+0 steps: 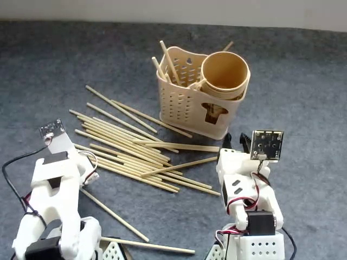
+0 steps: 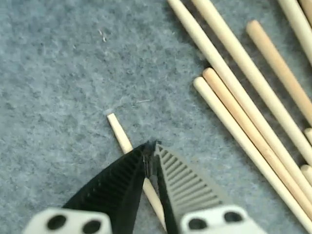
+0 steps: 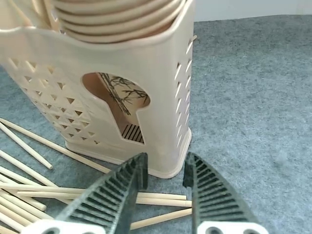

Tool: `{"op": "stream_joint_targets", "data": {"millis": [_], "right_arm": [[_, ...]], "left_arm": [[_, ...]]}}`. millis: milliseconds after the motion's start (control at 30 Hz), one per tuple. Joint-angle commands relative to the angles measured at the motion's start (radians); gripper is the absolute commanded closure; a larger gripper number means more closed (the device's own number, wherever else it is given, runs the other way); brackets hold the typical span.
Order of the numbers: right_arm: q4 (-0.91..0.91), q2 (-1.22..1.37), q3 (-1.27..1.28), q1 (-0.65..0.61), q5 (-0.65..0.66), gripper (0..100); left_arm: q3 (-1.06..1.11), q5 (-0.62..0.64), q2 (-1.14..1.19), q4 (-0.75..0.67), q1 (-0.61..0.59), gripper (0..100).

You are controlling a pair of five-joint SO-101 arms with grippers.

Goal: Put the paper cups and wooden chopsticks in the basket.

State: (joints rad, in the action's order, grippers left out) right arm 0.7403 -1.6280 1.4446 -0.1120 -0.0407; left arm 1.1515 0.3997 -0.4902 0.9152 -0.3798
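Wooden chopsticks [image 1: 130,149] — flat, long axes diagonal

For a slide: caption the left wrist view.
Left gripper shut above one chopstick, more chopsticks lying alongside.

The desk [image 1: 303,81] wears grey felt. Loose wooden chopsticks [image 1: 130,146] lie scattered across it. The basket [image 1: 184,108] stands upright beside them.

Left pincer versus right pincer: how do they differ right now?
The left pincer is shut, holding nothing, above a single chopstick; the right pincer is open and holds nothing. The left pincer points down at the grey mat beside the loose chopsticks; the right pincer faces the basket, close to its base. Both have ribbed fingers.
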Motion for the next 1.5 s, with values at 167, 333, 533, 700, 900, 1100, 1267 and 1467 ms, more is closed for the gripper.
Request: {"op": "stream_joint_targets", "data": {"millis": [167, 333, 533, 700, 900, 1100, 1267, 1467], "right_arm": [[-0.027, -0.013, -0.004, -0.007, -0.002, 87.2], [-0.027, -0.013, -0.004, -0.007, -0.002, 87.2], [-0.027, -0.015, -0.004, -0.005, -0.002, 87.2], [-0.027, -0.015, -0.004, -0.005, -0.002, 87.2], [-0.027, -0.015, -0.004, -0.005, -0.002, 87.2], [-0.027, -0.016, -0.004, -0.005, -0.002, 87.2], [-0.027, -0.016, -0.004, -0.005, -0.002, 87.2], [-0.027, -0.016, -0.004, -0.005, -0.002, 87.2]], "left_arm": [[-0.033, 0.114, -0.035, -0.032, 0.059, 99], [-0.189, 0.172, -0.035, 0.087, 0.062, 99], [-0.331, 0.170, -0.035, 0.325, 0.038, 99], [-0.314, 0.146, -0.024, 0.333, -0.068, 92], [-0.194, 0.083, -0.025, 0.331, -0.101, 77], [-0.056, 0.089, -0.024, 0.137, -0.094, 82], [-0.008, 0.091, -0.024, 0.058, -0.058, 83], [0.012, 0.143, -0.022, 0.046, 0.018, 88]]}}
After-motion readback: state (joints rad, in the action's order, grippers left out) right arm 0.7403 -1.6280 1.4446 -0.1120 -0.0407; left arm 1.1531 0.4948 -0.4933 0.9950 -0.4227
